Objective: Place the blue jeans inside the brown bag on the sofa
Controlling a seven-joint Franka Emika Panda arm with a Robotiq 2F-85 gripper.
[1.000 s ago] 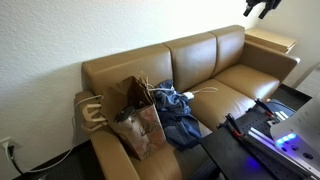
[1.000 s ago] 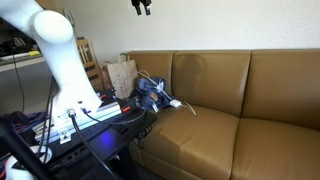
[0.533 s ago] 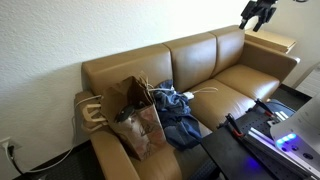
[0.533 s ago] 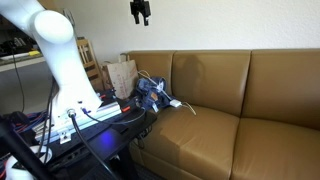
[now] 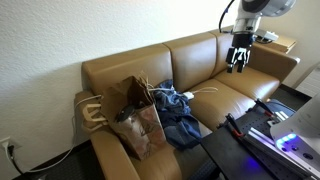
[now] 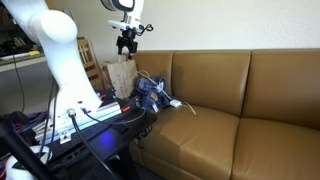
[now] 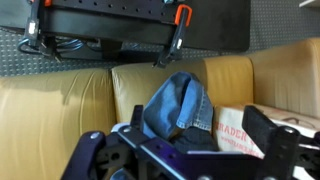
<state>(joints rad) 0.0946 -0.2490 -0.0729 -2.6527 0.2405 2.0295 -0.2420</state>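
The blue jeans (image 5: 180,120) lie crumpled on the tan sofa's seat (image 5: 235,92), partly draped against the brown paper bag (image 5: 133,112), which stands open at the sofa's end. Both also show in an exterior view, jeans (image 6: 151,95) and bag (image 6: 121,74). My gripper (image 5: 237,63) hangs open and empty in the air above the sofa, well apart from the jeans; it also shows in an exterior view (image 6: 126,45). In the wrist view the open fingers (image 7: 200,135) frame the jeans (image 7: 176,102) and the bag (image 7: 238,128) below.
A black stand with clamps (image 5: 250,135) sits in front of the sofa. A wooden side table (image 5: 271,42) stands at the sofa's far end. A white cord (image 5: 203,93) lies on the seat beside the jeans. The robot's white arm (image 6: 60,60) rises by the bag's end.
My gripper has come down from near the top of the views to just above the sofa's backrest height. The jeans and bag have not moved.
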